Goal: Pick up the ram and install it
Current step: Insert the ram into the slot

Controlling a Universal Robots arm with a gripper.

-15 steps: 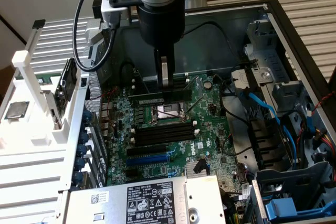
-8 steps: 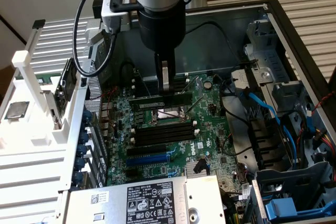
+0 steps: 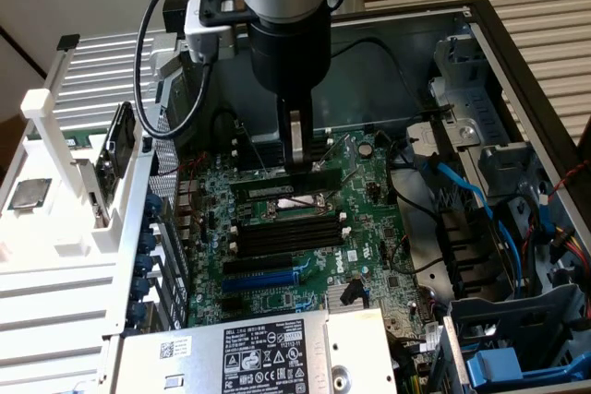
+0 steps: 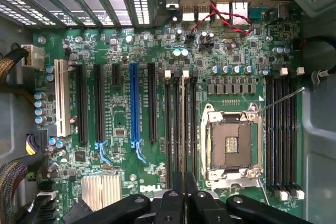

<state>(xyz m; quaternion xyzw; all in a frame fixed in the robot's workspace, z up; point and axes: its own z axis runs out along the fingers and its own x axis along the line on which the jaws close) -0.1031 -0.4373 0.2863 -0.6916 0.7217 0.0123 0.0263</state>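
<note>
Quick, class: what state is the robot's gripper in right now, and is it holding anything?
Gripper: closed, holding the ram.

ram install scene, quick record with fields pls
gripper: shut on the ram
ram: held edge-on between the fingers, lined up along the black memory slots
seated in slot: cannot tell
gripper height: low over the motherboard
beside the slots: processor socket
</note>
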